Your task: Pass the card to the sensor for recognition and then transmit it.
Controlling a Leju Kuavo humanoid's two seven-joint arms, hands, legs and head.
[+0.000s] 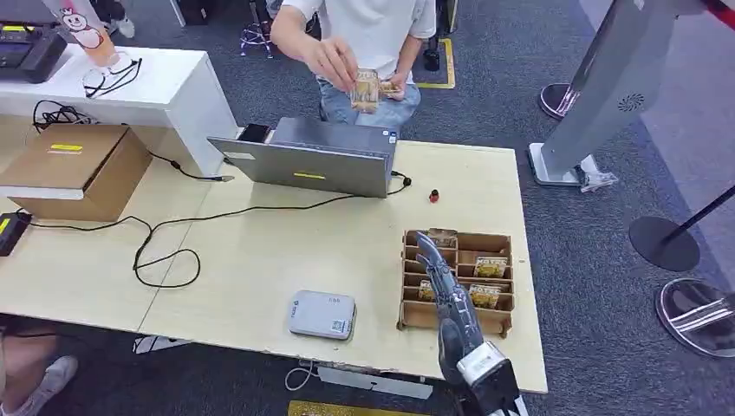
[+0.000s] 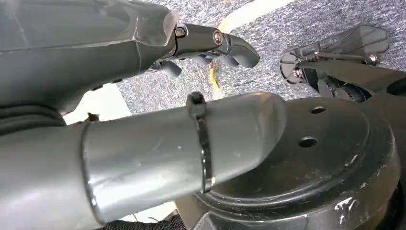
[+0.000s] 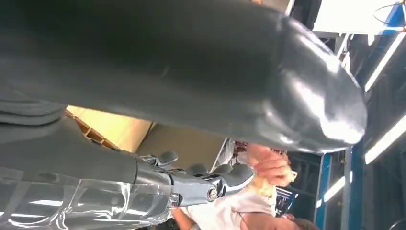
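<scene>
My right hand (image 1: 444,282) reaches over the brown cardboard card rack (image 1: 501,326) at the table's right front, fingers stretched out toward its far slots and holding nothing. Yellow-brown cards (image 1: 490,267) stand in the rack's slots to the right of the hand. The sensor (image 1: 321,314), a flat grey-white box, lies to the left of the rack near the front edge. In the right wrist view the fingers (image 3: 210,184) and thick thumb (image 3: 268,91) are apart with nothing between them. My left hand (image 2: 210,43) hangs over grey carpet, holding nothing.
A person (image 1: 373,26) sits behind the table holding cards (image 1: 366,89) in both hands. A grey laptop (image 1: 312,160), a black cable (image 1: 165,251), a small red object (image 1: 433,196) and a cardboard box (image 1: 82,169) share the table. Stanchion bases (image 1: 664,243) stand right.
</scene>
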